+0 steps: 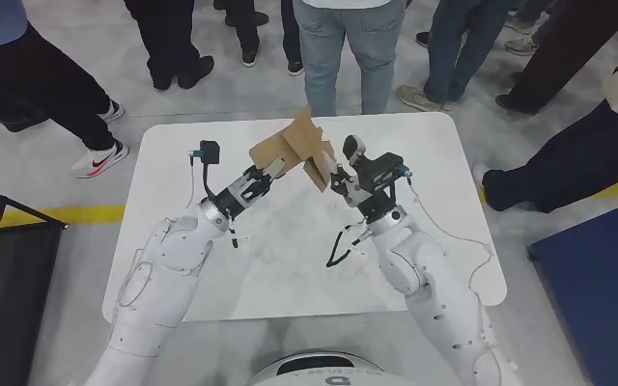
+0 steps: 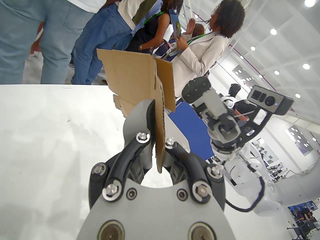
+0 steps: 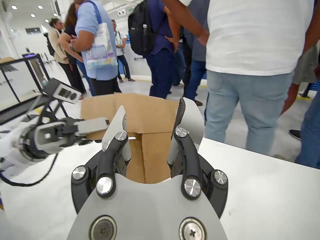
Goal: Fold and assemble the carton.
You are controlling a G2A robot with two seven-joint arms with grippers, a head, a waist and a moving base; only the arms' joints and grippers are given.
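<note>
carton looked part-opened, no box yet (most folds left) | left gripper clamped carton's edge | right gripper gaped beside carton

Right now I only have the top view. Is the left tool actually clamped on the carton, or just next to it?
Observer: Clamped. In the left wrist view the left tool is shut on a panel of the carton, which sits edge-on between its fingers.
Operator: And the right one?
Observer: The right tool is open. In its wrist view the fingers stand wide apart with a carton panel's face between them, and nothing is pinched.
Operator: Any contact there?
Observer: It looks like none. The left wrist view shows a gap between the right tool's padded finger and the carton's edge.
</note>
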